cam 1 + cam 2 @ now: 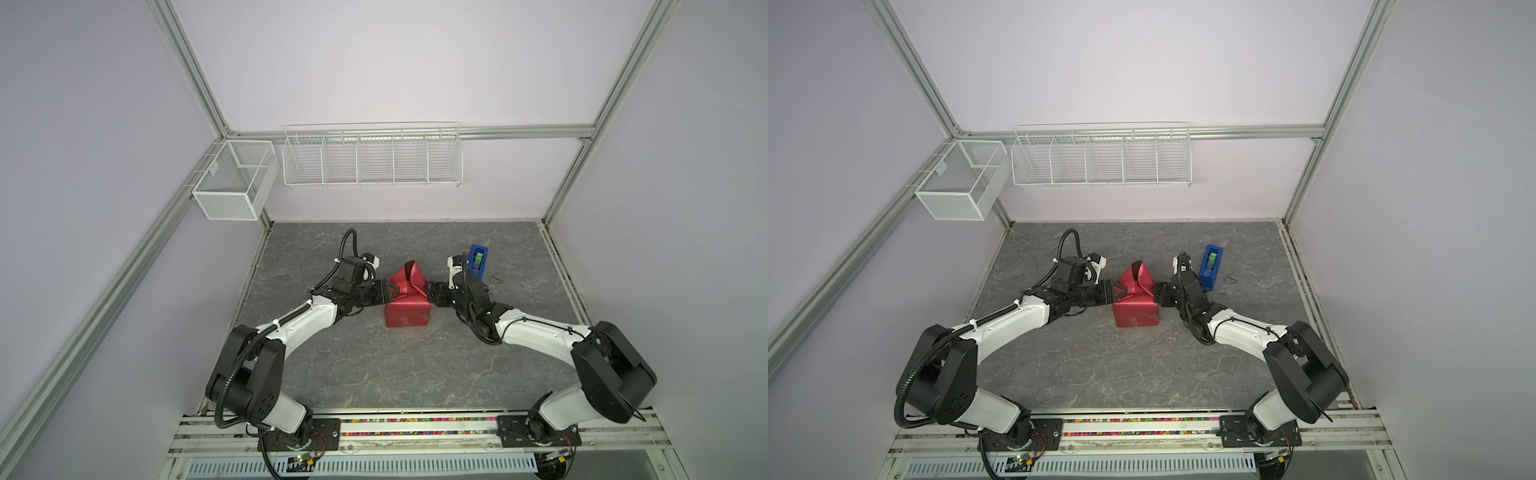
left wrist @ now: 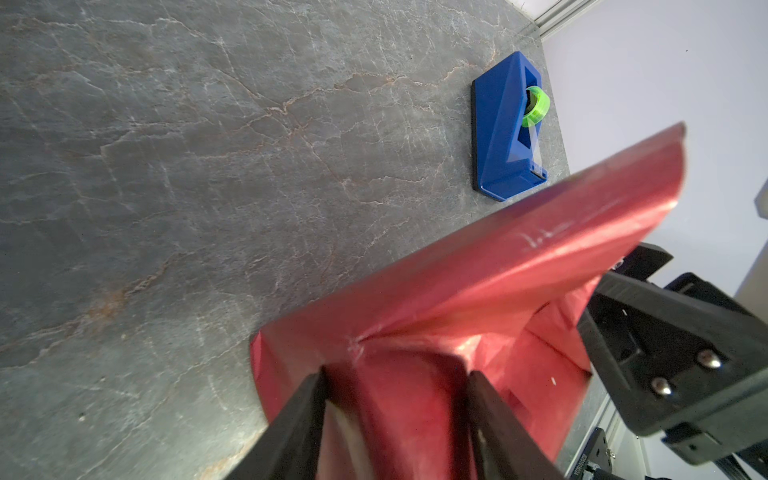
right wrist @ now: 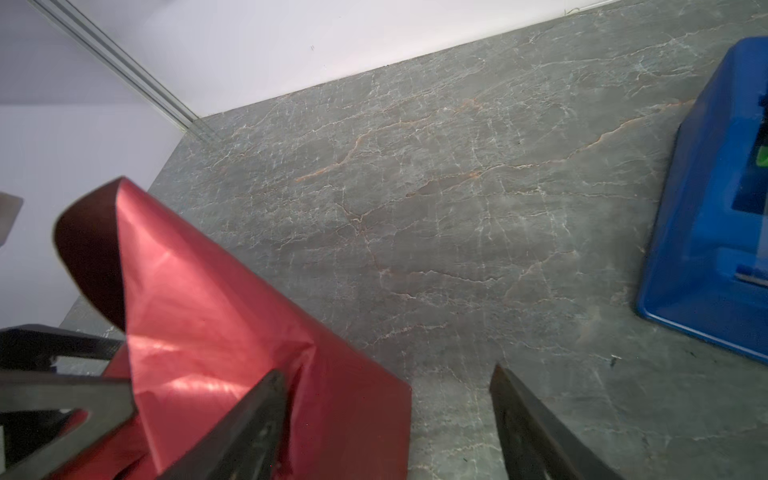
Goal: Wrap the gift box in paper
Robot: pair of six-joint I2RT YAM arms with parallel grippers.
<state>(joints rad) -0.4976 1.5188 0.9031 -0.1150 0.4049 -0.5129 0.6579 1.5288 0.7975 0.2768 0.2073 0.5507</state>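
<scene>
Two hands flank the paper (image 1: pixel 406 309), wrapped round gift box mid-tabletop (image 1: pixel 374 374), far flap edge upright. Left hand (image 1: pixel 390 293) pinches a paper fold; right hand (image 1: pixel 430 296) spread, one finger touching paper. Tape dispenser (image 1: pixel 478 261) nr right hand; open room in front.

Left arm (image 1: pixel 291 322), right arm (image 1: pixel 540 332): white shells, black joints. Black corrugated cable (image 1: pixel 237 368) along left. Black wedge fingers (image 2: pixel 299 424).
</scene>
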